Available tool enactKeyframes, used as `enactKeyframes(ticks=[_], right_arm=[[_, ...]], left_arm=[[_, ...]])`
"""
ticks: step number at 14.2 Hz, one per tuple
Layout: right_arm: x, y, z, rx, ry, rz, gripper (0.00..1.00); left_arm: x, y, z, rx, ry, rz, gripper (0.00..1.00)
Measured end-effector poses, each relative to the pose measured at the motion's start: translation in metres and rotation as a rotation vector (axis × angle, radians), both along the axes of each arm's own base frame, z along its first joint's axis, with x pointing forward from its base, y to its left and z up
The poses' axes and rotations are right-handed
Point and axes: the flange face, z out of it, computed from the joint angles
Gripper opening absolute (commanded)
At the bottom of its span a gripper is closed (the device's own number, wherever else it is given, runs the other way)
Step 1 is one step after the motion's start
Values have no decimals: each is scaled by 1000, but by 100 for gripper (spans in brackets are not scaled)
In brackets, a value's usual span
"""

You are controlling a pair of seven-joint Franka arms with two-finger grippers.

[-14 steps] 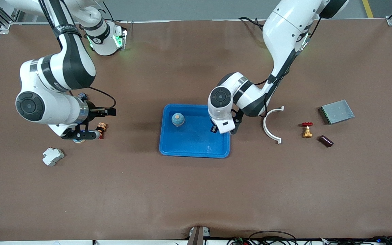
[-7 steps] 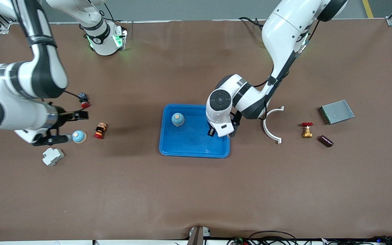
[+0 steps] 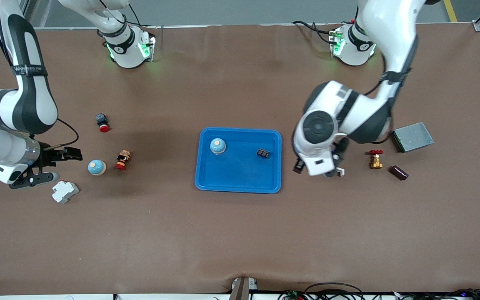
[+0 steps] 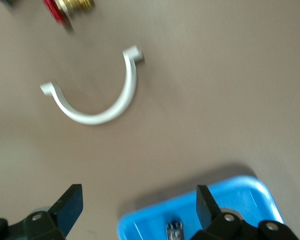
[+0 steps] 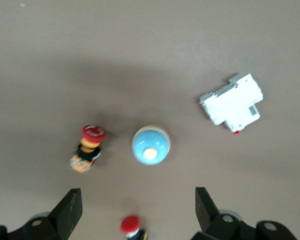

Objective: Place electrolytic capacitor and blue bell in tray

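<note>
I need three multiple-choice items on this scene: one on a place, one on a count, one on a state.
1. Where is the small black part?
A. in the blue tray
B. on the grey metal box
C. beside the white block

2. How many blue bells show in the front view?
A. one
B. two
C. four

3. How is the left gripper?
A. shut on a bell
B. shut on the valve
C. open, holding nothing

Key: 1 A, it lies on the tray floor. 2 B, one bell in the tray, one on the table. 3 C, its fingers stand apart in the left wrist view.
</note>
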Motion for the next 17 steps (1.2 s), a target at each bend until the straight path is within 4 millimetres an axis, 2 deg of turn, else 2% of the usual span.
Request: enactKeyframes(ticks=[2, 3, 5, 8, 10, 12, 17], right_arm=[[-9, -7, -26, -5, -29, 0, 100], [-13, -7, -37, -7, -43, 1, 100], [-17, -6, -58, -12, -61, 3, 100], [-15, -8, -88, -19, -70, 1, 100], [-16, -8, -102, -20, -58, 2, 100], [-16, -7, -109, -19, -49, 3, 100], [-19, -5, -126, -17, -26, 6, 100]], left_arm=[[19, 60, 9, -7, 36, -32, 100], [27, 91, 7, -14, 59, -51, 100], [37, 151, -10, -22, 103, -107, 100], [50, 221, -42, -26, 105, -106, 100], [58, 251, -71, -47, 81, -78, 100], [62, 271, -103, -63, 57, -53, 100], [47, 316, -150, 6, 19, -91, 100]])
